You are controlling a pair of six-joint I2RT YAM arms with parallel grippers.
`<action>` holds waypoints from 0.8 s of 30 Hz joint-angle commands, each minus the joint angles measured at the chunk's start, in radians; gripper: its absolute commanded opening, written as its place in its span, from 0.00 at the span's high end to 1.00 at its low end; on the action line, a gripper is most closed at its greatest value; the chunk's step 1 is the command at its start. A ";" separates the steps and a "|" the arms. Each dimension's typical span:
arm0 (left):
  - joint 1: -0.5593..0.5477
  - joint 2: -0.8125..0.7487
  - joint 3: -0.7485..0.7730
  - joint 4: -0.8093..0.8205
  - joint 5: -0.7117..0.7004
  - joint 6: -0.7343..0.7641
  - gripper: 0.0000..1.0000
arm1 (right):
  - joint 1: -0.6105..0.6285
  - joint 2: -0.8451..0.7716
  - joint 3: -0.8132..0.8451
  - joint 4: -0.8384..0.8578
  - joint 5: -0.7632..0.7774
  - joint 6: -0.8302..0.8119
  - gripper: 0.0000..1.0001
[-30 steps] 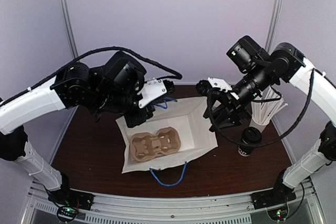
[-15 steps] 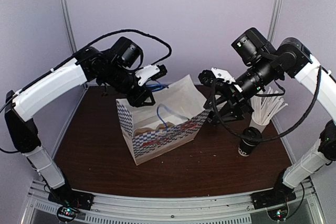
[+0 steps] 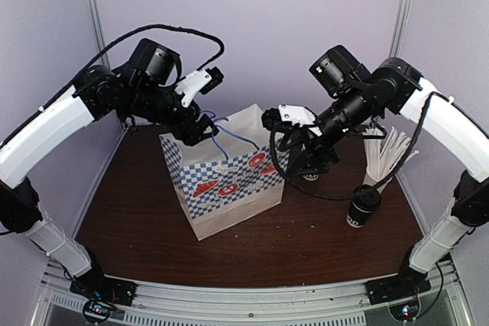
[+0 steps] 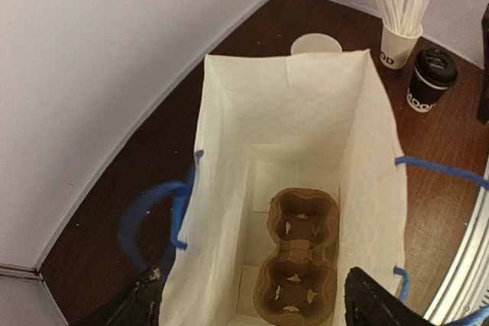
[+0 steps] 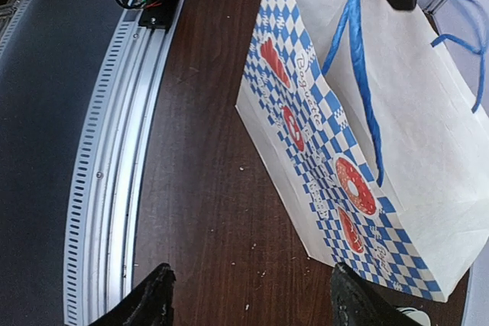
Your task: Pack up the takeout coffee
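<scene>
The left arm [image 3: 53, 124] and right arm [image 3: 451, 124] have long links in glossy white shells, joined by rounded black joints. Their wrists are bulky black housings, and each carries a small white plate [image 3: 191, 82] near the front. A thick black cable [image 3: 164, 32] arcs above the left arm, and a second cable [image 3: 417, 139] loops beneath the right arm. The left claw [image 4: 256, 295] and right claw [image 5: 256, 295] have matte black fingers [image 5: 153, 299] with a rough, grainy surface. The black bases [image 3: 103, 288] stand beside small circuit boards with green lights [image 3: 95, 312].
</scene>
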 commanded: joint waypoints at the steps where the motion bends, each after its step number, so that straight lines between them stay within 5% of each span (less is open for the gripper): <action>1: 0.001 -0.067 -0.022 0.092 -0.127 -0.009 0.14 | 0.013 0.062 0.060 0.098 0.100 -0.004 0.30; 7: 0.005 -0.053 0.000 -0.023 -0.193 -0.092 0.11 | 0.021 0.138 0.116 0.157 0.153 0.006 0.30; 15: 0.112 -0.007 -0.010 -0.113 -0.084 -0.178 0.19 | 0.022 0.203 0.116 0.172 0.151 -0.030 0.33; 20: 0.200 0.009 -0.041 -0.069 0.044 -0.164 0.29 | 0.022 0.253 0.141 0.155 0.094 -0.033 0.50; 24: 0.240 0.046 -0.018 -0.059 0.153 -0.120 0.50 | 0.024 0.274 0.177 0.127 0.045 -0.033 0.68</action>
